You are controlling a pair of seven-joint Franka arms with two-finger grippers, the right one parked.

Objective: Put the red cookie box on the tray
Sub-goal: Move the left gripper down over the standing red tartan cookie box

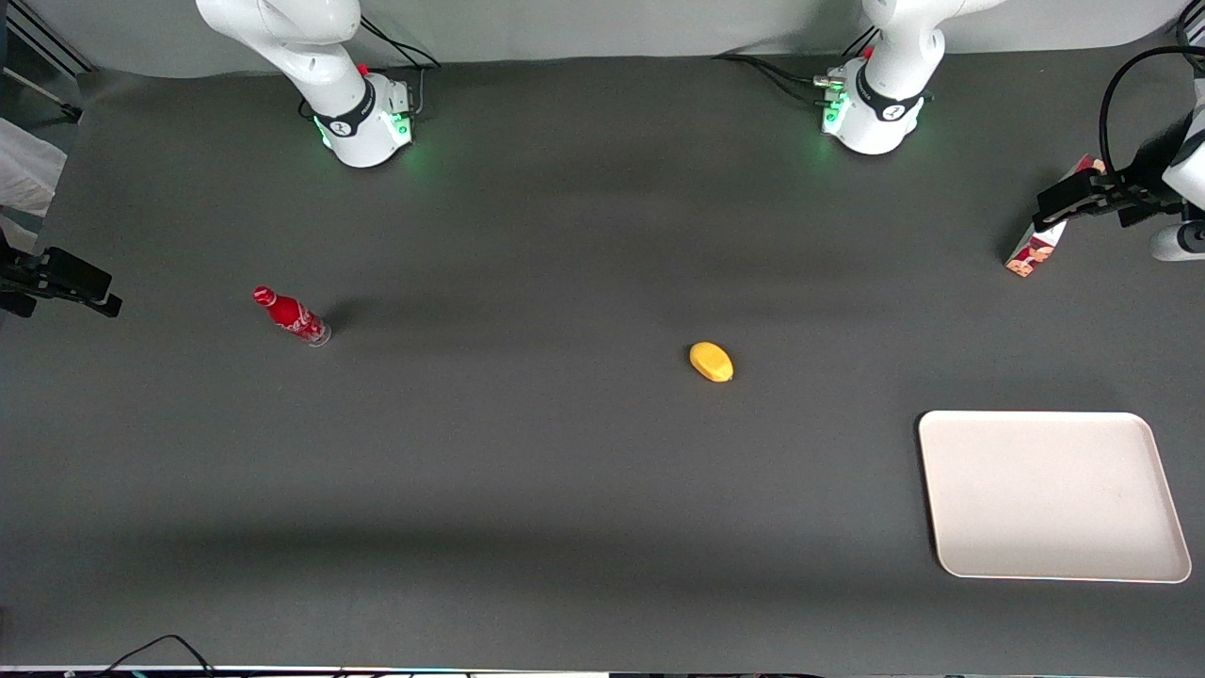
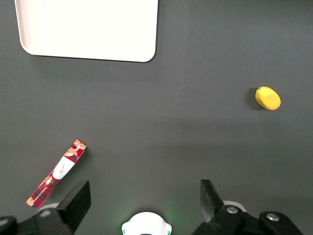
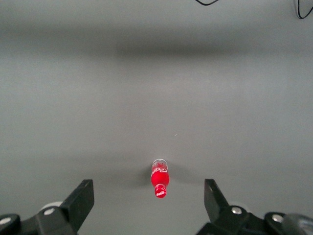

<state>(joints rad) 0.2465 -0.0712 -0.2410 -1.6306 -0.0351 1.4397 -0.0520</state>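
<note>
Front view: tray (image 1: 1052,496) seen nearest camera, nothing held in it. Box (image 1: 1045,231) lying on table near working arm's base, farther from camera than tray, well apart from it. Gripper (image 1: 1064,209) poised above box; nothing grasped, so task judged barely begun. Lemon (image 1: 711,362) and bottle (image 1: 291,316) left aside.

Left wrist view: fingers (image 2: 77,198) spread apart, box (image 2: 56,173) not between them. Tray (image 2: 88,30) bare.

Right wrist view: only bottle (image 3: 160,178) shown.

Front view: high above, looking down on the whole tabletop (image 1: 565,490), facing both arm bases. Left wrist view: well up, straight down past open fingers (image 2: 78,198), sharing tray (image 2: 88,29), red cookie box (image 2: 56,174) and lemon (image 2: 268,98) with front.
</note>
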